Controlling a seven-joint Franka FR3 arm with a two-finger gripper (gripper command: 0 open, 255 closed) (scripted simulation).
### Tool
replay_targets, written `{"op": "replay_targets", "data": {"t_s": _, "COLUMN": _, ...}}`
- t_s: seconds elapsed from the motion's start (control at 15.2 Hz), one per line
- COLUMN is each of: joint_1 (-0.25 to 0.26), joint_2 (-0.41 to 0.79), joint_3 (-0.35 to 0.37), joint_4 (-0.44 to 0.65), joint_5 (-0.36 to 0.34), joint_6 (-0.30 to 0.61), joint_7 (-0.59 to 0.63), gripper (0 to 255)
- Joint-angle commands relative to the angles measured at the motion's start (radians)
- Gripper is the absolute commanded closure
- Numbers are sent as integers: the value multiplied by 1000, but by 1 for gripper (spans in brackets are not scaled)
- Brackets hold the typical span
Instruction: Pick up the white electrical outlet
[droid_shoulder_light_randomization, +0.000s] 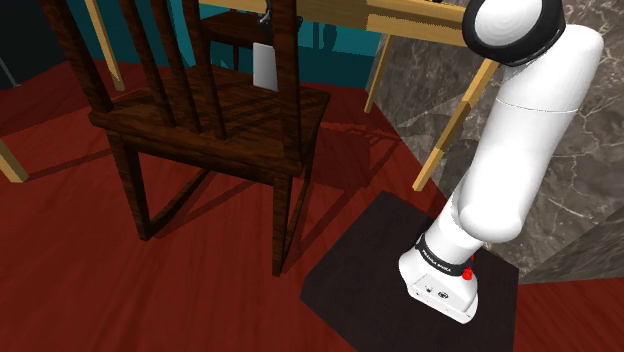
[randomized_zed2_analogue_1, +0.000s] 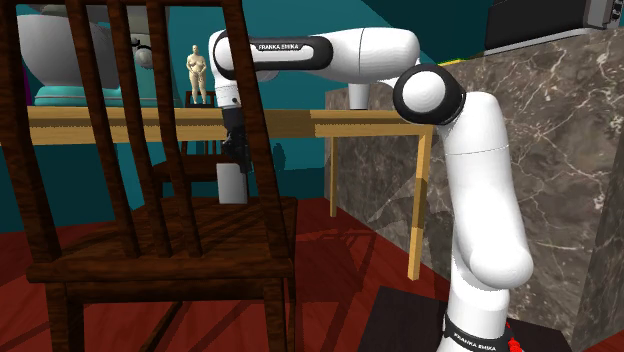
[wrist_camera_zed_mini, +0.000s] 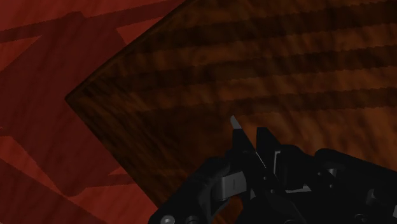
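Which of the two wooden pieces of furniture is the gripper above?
The dark chair: the gripper hangs over its seat, while the pale table stands behind.

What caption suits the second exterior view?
Black two-finger gripper holds flat white rectangular outlet plate over dark wooden chair seat.

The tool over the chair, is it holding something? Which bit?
Yes. The tool holds the white outlet by its top edge; it hangs above the chair seat.

"FRANKA EMIKA", white letters, on black forearm band (randomized_zed2_analogue_1: 283, 47); repeated on base band (randomized_zed2_analogue_1: 476, 340).
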Motion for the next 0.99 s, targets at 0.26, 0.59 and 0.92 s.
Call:
{"op": "replay_targets", "data": {"t_s": 0.26, "joint_1": -2, "joint_2": 10, "joint_3": -1, "joint_4": 8, "joint_5": 0, "joint_6": -19, "joint_7": -4, "gripper": 255}}
{"op": "replay_targets", "data": {"t_s": 0.59, "joint_1": -1, "joint_2": 42, "joint_3": -1, "joint_4": 124, "joint_5": -1, "joint_6": -102, "joint_7": -9, "gripper": 255}}
{"op": "replay_targets", "data": {"t_s": 0.92, "joint_1": 2, "joint_2": 90, "joint_3": -2, "joint_4": 267, "joint_5": -4, "joint_6": -196, "joint_7": -15, "gripper": 255}}
